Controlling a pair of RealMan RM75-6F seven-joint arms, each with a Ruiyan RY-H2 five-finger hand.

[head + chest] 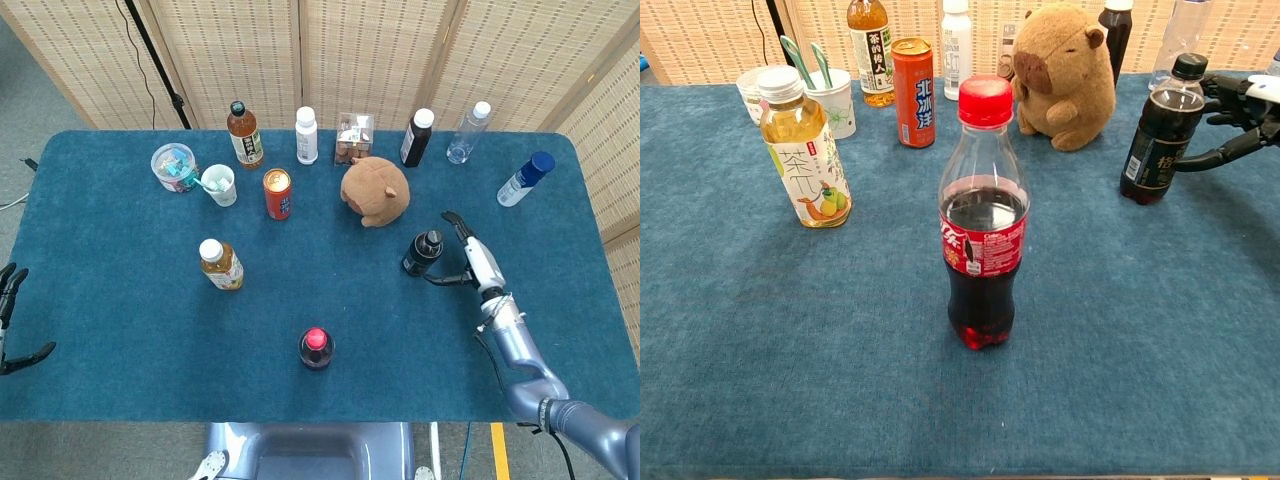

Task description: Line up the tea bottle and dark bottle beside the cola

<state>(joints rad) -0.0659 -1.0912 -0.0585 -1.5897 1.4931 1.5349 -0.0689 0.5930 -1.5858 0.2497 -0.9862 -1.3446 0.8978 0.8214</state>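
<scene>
The cola bottle (316,347) (983,215) with a red cap stands near the table's front middle. The tea bottle (220,265) (803,150), pale yellow with a white cap, stands to its left and further back. The dark bottle (422,253) (1158,133) with a black cap stands to the right, near the plush. My right hand (468,256) (1237,115) is open just right of the dark bottle, fingers spread toward it, with a small gap still showing. My left hand (10,320) hangs open at the table's left edge.
A capybara plush (375,191) sits behind the dark bottle. A red can (277,193), a cup (219,185), a tub (174,166) and several bottles line the back. A blue-capped bottle (525,179) stands at the far right.
</scene>
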